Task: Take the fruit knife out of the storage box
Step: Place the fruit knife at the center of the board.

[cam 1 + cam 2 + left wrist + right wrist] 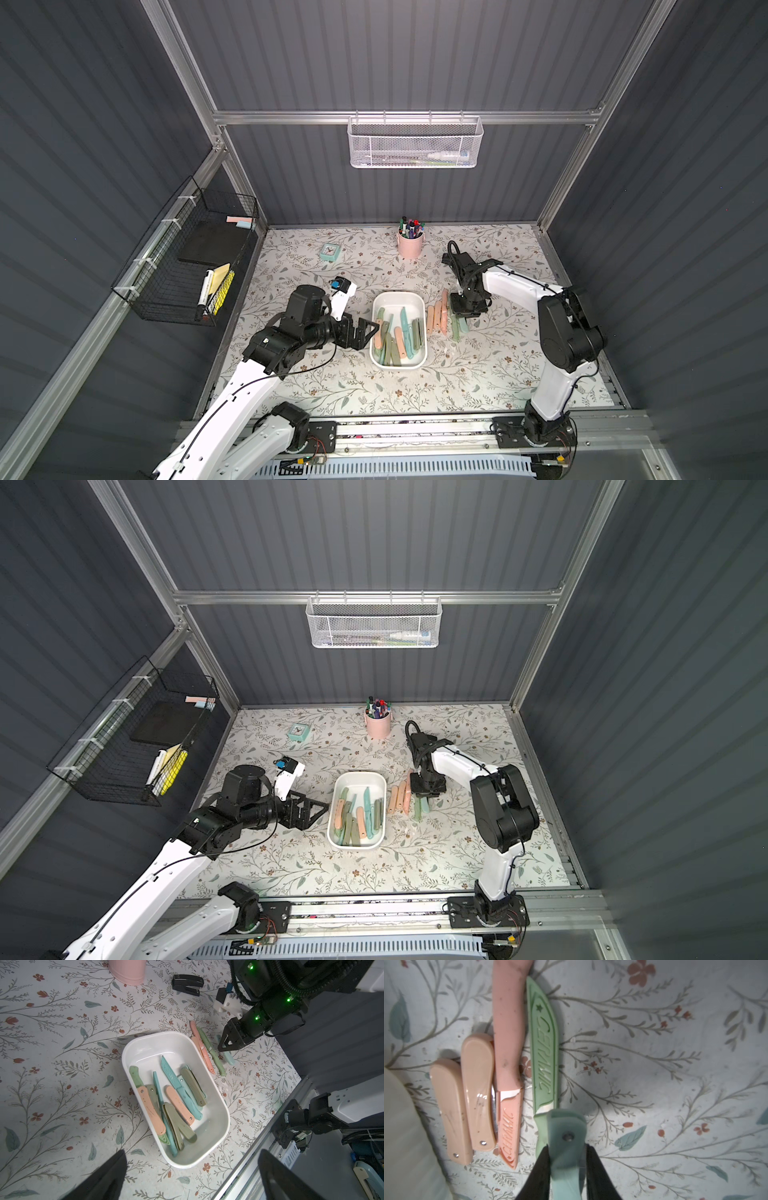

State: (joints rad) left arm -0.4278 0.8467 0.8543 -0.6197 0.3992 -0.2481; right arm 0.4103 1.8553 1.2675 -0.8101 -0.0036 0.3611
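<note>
The left tool [370, 332] is reaching sideways, jaws spread wide, left of centre in a top view; the right tool [568, 1148] is pointing down, clamping a mint folding knife [564, 1124].

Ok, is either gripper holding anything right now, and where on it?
Right gripper clamps a pale teal folding knife across its handle, near the rivet end. Left gripper is open, empty.

The word CERAMIC stands in raised letters on the green knife sheath [544, 1049], with a small star near its tip, and on the pink knife sheath [508, 1132] beside it. The teal knife sheath [170, 1073] in the storage box [153, 1049] carries the same word.
</note>
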